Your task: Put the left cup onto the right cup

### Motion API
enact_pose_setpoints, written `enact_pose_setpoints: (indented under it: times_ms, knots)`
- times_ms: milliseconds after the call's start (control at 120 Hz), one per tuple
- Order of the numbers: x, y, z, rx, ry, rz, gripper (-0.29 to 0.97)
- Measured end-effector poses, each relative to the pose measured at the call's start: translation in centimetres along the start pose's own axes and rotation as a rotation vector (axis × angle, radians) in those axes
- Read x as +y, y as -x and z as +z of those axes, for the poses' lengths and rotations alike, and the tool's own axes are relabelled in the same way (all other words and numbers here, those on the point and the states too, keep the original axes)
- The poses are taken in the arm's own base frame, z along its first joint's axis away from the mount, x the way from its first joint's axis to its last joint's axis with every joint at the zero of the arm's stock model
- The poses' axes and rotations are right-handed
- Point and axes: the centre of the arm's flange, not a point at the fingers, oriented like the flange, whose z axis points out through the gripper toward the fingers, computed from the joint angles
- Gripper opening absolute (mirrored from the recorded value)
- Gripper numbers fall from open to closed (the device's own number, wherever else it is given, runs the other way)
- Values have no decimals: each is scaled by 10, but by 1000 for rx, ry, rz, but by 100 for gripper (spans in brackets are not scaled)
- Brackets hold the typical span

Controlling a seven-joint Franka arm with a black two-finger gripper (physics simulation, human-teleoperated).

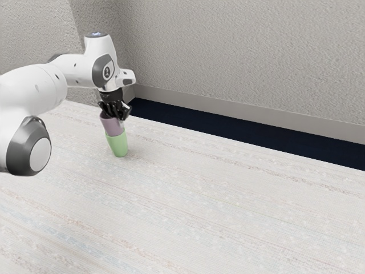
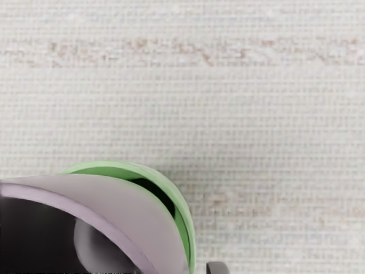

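In the frame's upper left the gripper (image 1: 114, 112) pinches the purple cup (image 1: 107, 124) by its rim, already nested in the green cup (image 1: 118, 145). Only letting go seems left.

The bench (image 1: 228, 200) has a pale, whitewashed wood-grain top, with faint beige and grey streaks running lengthwise toward the exterior view's right. Beyond its far edge lies a strip of dark navy floor (image 1: 256, 132). A light grey baseboard (image 1: 256, 113) runs along the foot of a rough, grey textured wall (image 1: 239, 45). Seen from the wrist, the bench top shows a fine woven-looking pattern crossed by a brownish streak (image 2: 171, 48).
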Motion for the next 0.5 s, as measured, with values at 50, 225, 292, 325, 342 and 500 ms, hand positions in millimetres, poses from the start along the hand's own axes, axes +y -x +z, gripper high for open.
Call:
enact_pose_setpoints:
  times_ms: [50, 225, 292, 325, 342, 500]
  knots:
    - [0, 0, 0, 1, 0, 0, 28]
    - [1, -1, -1, 4, 0, 2, 50]
    - [3, -1, -2, 7, 2, 5, 54]
    - [3, -1, -3, 7, 3, 6, 56]
    - [3, -2, -4, 8, 2, 6, 57]
    - [3, 1, -26, 20, 5, 8, 62]
